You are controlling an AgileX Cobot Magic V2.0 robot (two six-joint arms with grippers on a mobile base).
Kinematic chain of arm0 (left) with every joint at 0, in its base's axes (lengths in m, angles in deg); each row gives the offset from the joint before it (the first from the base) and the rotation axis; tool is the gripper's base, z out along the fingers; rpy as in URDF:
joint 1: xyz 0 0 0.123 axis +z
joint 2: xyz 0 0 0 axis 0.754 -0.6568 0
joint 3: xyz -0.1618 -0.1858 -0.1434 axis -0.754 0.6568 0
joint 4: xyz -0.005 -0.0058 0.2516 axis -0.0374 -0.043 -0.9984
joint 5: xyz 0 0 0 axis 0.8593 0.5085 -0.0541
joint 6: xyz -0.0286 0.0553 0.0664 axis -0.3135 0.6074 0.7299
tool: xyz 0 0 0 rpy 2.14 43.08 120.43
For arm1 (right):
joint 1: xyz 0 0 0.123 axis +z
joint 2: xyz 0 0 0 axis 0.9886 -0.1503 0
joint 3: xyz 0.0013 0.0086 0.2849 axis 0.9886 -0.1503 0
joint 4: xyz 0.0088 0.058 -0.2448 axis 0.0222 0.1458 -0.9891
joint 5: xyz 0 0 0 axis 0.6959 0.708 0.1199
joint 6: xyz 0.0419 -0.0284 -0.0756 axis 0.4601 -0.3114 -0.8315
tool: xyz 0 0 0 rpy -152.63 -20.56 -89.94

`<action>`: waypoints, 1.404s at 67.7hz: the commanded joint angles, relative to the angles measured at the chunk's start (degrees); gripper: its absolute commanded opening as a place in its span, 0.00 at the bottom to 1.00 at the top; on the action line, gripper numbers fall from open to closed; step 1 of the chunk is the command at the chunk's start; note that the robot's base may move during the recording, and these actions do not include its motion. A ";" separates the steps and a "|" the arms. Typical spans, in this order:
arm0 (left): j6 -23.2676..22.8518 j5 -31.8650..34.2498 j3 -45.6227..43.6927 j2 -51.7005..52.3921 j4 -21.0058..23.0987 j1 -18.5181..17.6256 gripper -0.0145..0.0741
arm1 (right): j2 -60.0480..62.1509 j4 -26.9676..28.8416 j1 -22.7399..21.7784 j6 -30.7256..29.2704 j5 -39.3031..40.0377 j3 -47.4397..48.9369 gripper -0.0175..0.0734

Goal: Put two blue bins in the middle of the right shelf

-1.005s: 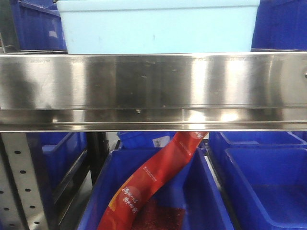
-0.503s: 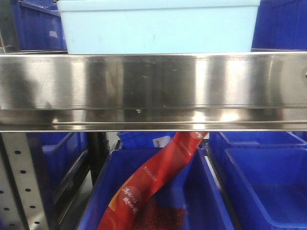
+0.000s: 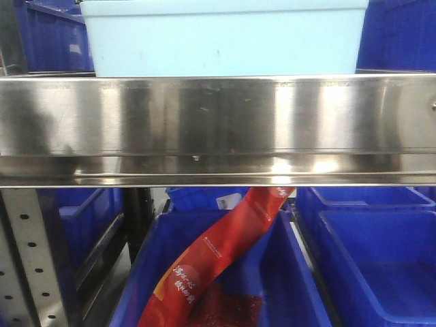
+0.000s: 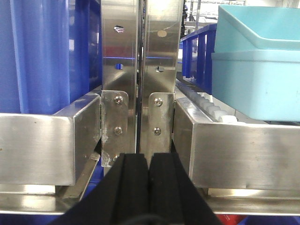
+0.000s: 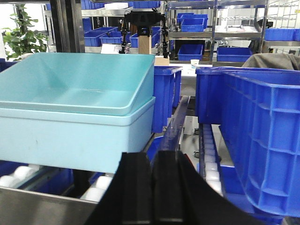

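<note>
Two pale sky-blue bins sit nested, one inside the other, on the shelf's white rollers. In the front view the stack (image 3: 225, 37) stands above the steel shelf rail (image 3: 218, 126). In the right wrist view the outer bin (image 5: 70, 136) holds the inner bin (image 5: 79, 79), left of my right gripper (image 5: 152, 161), which is shut and empty below them. In the left wrist view the stack (image 4: 258, 79) is at the right; my left gripper (image 4: 149, 161) is shut and empty, facing the steel uprights (image 4: 140, 79).
Dark royal-blue crates flank the stack: one at the right (image 5: 253, 136), one behind (image 5: 164, 96), one at the left (image 4: 47, 56). Below the rail, a blue crate (image 3: 225, 272) holds a red packet (image 3: 211, 255). More shelving with crates stands in the background.
</note>
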 commanded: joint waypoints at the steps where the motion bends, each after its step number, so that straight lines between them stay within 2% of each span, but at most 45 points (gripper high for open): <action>1: 0.00 1.34 -0.07 0.32 0.47 0.25 0.04 | 0.18 0.13 -2.26 -1.89 1.26 -0.19 0.01; 13: 0.00 1.34 -0.07 0.32 0.47 0.25 0.04 | 2.63 2.76 -11.91 -2.05 2.92 -4.76 0.01; 21: 0.00 1.34 -0.07 0.32 0.47 0.25 0.04 | 6.62 3.20 -14.54 -2.05 3.45 -9.83 0.01; 33: 0.00 1.34 -0.07 0.32 0.47 0.25 0.04 | 10.27 3.20 -14.70 -2.05 4.24 -16.98 0.01; 41: 0.00 1.34 -0.07 0.32 0.47 0.25 0.04 | 10.27 3.20 -14.70 -2.05 7.33 -21.23 0.01; 47: 0.00 1.46 -0.07 0.32 0.47 0.25 0.04 | 10.27 3.20 -14.70 -2.05 12.68 -22.30 0.01; 67: 0.00 1.46 -0.07 0.32 0.47 0.25 0.04 | 10.27 3.20 -14.70 -2.05 11.25 -22.30 0.01; 79: 0.00 1.46 -0.07 0.32 0.47 0.25 0.04 | 10.27 3.20 -14.70 -2.05 7.36 -22.30 0.01; 95: 0.00 1.46 -0.07 0.32 0.47 0.25 0.04 | 10.27 3.20 -14.70 -2.05 8.01 -22.30 0.01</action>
